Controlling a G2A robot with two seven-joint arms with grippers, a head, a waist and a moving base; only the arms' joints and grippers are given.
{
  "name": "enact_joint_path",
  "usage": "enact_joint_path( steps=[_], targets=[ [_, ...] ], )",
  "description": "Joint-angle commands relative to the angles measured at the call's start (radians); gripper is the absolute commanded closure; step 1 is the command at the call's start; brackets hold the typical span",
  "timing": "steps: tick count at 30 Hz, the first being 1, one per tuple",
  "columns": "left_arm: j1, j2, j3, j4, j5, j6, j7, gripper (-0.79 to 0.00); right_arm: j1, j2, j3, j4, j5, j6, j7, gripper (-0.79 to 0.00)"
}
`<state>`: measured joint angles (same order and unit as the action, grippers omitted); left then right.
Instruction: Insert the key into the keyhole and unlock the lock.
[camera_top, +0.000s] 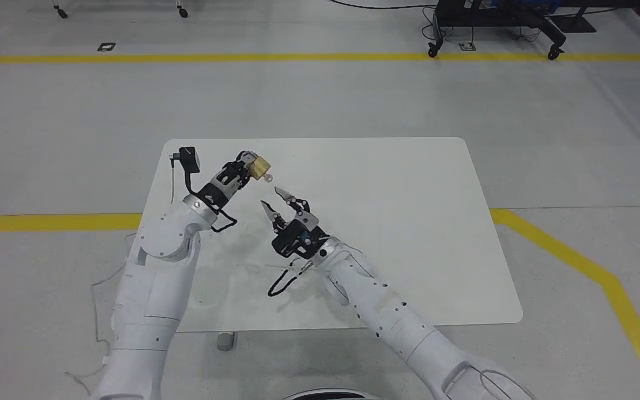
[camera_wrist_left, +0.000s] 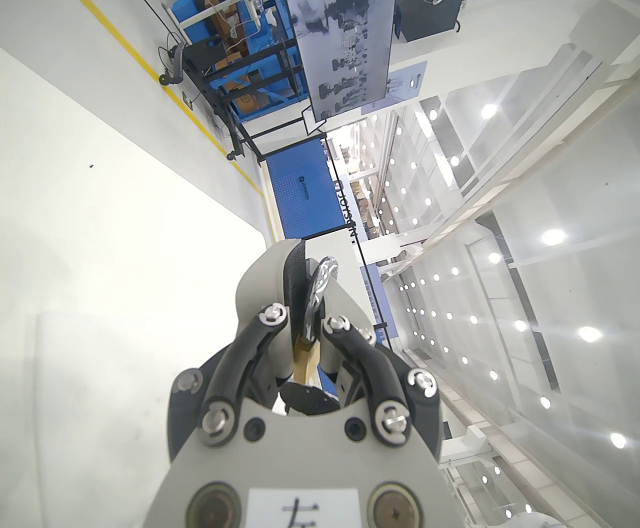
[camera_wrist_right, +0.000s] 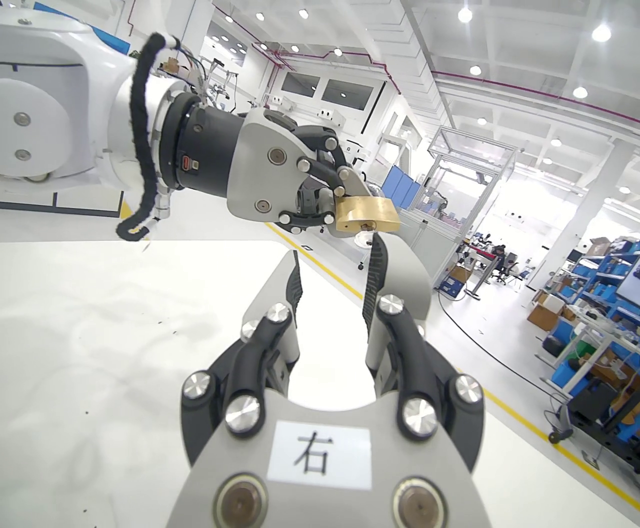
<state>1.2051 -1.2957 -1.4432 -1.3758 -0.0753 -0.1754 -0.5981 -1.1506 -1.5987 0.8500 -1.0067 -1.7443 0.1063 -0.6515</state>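
Holding the brass padlock (camera_wrist_right: 370, 212) clamped in my left gripper (camera_wrist_right: 344, 199) above the table (camera_top: 420, 200), my right gripper (camera_wrist_right: 335, 254) spread empty just beneath what looks like the key (camera_wrist_right: 366, 228) seated in its underside — I judge closing off-centre could nudge the key askew or twist the padlock loose.

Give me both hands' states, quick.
Left hand: closed on the brass padlock with steel shackle.
Right hand: open, holding nothing.

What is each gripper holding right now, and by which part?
Left gripper holds the padlock by its shackle end, brass body sticking out. Right gripper is open, holding nothing.
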Motion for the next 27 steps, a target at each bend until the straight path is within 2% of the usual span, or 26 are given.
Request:
enact_joint_path(
  steps=[1,13,27],
  targets=[
    [0.004,0.002,0.005,-0.009,0.027,0.003,0.011,0.0,0.003,-0.002,-0.002,0.005,-0.001,0.011,0.003,-0.289],
    [0.026,0.007,0.026,-0.042,0.056,0.02,0.033,0.0,0.019,-0.012,-0.009,0.037,0.013,0.036,0.01,-0.271],
    [0.03,0.015,0.043,-0.064,0.062,0.023,0.02,0.0,0.032,-0.021,-0.016,0.06,0.01,0.051,0.024,-0.169]
  ],
)
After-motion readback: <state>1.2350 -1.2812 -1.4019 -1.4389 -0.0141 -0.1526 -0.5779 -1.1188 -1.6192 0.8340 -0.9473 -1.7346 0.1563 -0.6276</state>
